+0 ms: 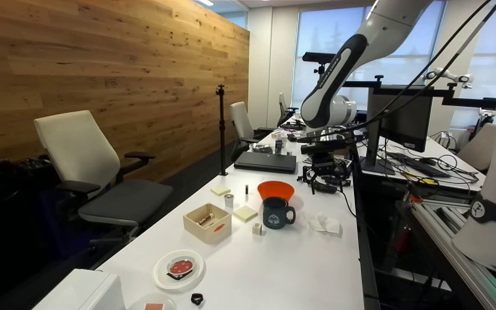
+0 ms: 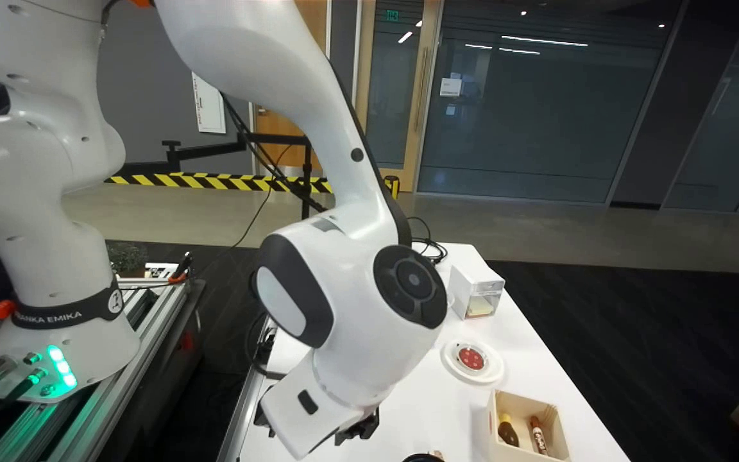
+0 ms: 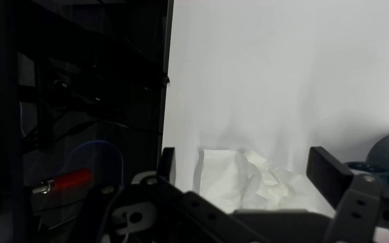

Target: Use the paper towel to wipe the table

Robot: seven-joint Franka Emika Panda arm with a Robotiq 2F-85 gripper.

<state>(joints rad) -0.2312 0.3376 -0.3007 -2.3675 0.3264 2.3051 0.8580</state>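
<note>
Nearest, in an exterior view: white box [image 1: 80, 289], cut off by the frame, and a small black object [image 1: 196, 299] on the smooth white table [image 1: 291, 275]. Just beyond, a round white plate [image 1: 157, 272] bears a small red-centred dish [image 1: 181, 267].

Next: open-topped tan box [image 1: 198, 232] with a brown-and-white tube [image 1: 206, 219] inside. Small pale cube [image 1: 256, 229] lies near the dark mug [image 1: 274, 218]; mug upright, handle toward the paper towel [image 1: 323, 224]. Towel is crumpled, lying on the table just beside the mug, close to the long edge that faces the robot base [image 1: 482, 243].

Around and behind the mug: yellow note pad [image 1: 245, 214], white cup [image 1: 229, 201], orange bowl [image 1: 276, 188]. Mug overlaps bowl in this view; whether they touch cannot be told.

Gripper [image 3: 245, 163] hangs above the table, pointing down. Wrist view: black fingers [image 3: 328, 175] stand wide apart, with the towel visible in the space between them, lower down on the table top; its near part is hidden by the gripper body. White arm [image 1: 385, 36] reaches down to the gripper from above.

Farther: black laptop [image 1: 265, 162], flat on the table; past the long edge, a dark monitor [image 1: 407, 125]. Farthest: bright windows [image 1: 332, 34].
</note>
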